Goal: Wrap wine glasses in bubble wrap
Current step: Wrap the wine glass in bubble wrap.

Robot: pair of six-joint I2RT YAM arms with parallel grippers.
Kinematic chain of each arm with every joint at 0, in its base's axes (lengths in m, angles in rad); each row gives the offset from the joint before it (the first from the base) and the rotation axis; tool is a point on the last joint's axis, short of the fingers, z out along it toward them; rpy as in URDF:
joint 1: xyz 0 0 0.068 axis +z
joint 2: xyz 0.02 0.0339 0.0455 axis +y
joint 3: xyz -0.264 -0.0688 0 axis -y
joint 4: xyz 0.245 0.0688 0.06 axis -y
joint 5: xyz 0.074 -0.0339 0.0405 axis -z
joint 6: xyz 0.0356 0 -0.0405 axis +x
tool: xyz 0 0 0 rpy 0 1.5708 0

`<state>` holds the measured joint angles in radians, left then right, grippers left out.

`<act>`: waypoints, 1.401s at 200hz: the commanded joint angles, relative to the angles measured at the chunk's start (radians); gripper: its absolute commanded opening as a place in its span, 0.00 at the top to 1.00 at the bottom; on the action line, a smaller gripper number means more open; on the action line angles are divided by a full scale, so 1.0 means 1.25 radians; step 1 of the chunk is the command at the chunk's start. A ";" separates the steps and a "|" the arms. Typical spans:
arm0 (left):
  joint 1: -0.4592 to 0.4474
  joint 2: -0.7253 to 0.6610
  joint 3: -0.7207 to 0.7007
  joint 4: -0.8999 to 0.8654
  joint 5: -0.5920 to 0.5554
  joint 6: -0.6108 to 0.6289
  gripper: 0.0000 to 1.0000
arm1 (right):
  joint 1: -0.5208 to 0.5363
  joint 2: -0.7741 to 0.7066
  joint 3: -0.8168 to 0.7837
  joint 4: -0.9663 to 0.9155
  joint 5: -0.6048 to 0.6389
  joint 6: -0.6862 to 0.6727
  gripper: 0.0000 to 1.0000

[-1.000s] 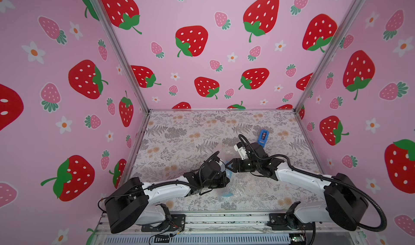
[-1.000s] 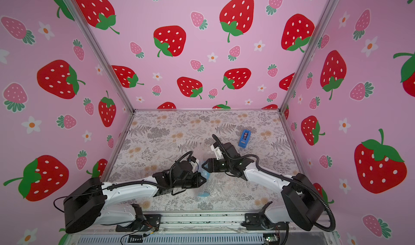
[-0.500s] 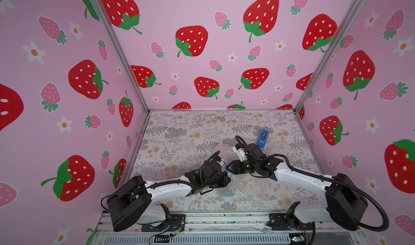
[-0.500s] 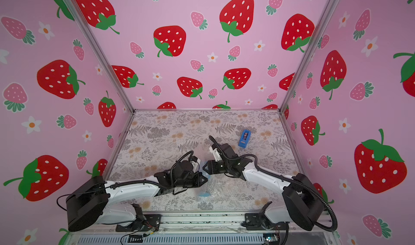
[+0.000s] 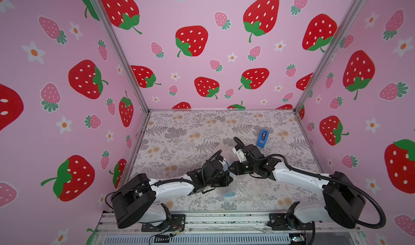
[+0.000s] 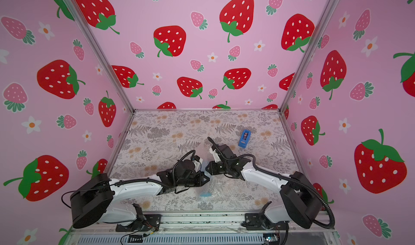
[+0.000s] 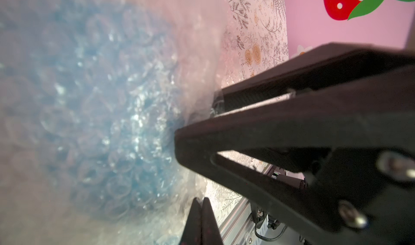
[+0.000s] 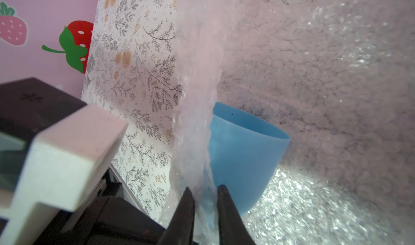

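A light blue wine glass point(image 8: 244, 156) lies on the bubble wrap point(image 8: 325, 98) near the table's front, seen blurred through the sheet in both top views point(image 5: 229, 194) point(image 6: 205, 194). A fold of bubble wrap point(image 7: 56, 187) is raised over it, and the blue wine glass point(image 7: 101, 98) shows through. My left gripper point(image 7: 202, 200) is shut with a bit of the wrap's edge pinched at its tips. My right gripper point(image 8: 205, 191) has its jaws pressed on either side of the raised fold, beside the bowl. In both top views the left gripper point(image 5: 230, 180) and the right gripper point(image 5: 230, 168) nearly meet tip to tip above the glass.
A small dark blue tape dispenser point(image 5: 262, 138) point(image 6: 244, 138) stands behind the right arm, toward the back right. Pink strawberry walls close in the floral table point(image 5: 179, 131) on three sides. A metal rail point(image 5: 224, 219) runs along the front edge.
The right gripper's jaws have narrowed onto the fold of bubble wrap and its tip has shifted slightly toward the left gripper. The left gripper stays shut in place.
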<state>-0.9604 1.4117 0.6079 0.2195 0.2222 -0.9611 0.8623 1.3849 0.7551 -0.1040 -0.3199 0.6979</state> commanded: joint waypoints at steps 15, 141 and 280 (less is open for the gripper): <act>-0.004 -0.020 0.042 -0.013 0.005 0.016 0.86 | 0.006 0.001 0.027 -0.041 0.027 -0.004 0.98; 0.047 -0.229 0.050 -0.234 -0.146 0.106 0.03 | -0.062 -0.111 -0.073 -0.114 0.063 -0.022 1.00; 0.131 -0.062 0.024 -0.084 -0.014 0.111 0.00 | -0.115 -0.026 -0.115 0.017 0.005 0.001 1.00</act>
<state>-0.8013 1.3201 0.6304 0.0639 0.1837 -0.8093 0.7303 1.3102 0.6193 -0.1493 -0.2741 0.6704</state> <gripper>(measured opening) 0.989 0.041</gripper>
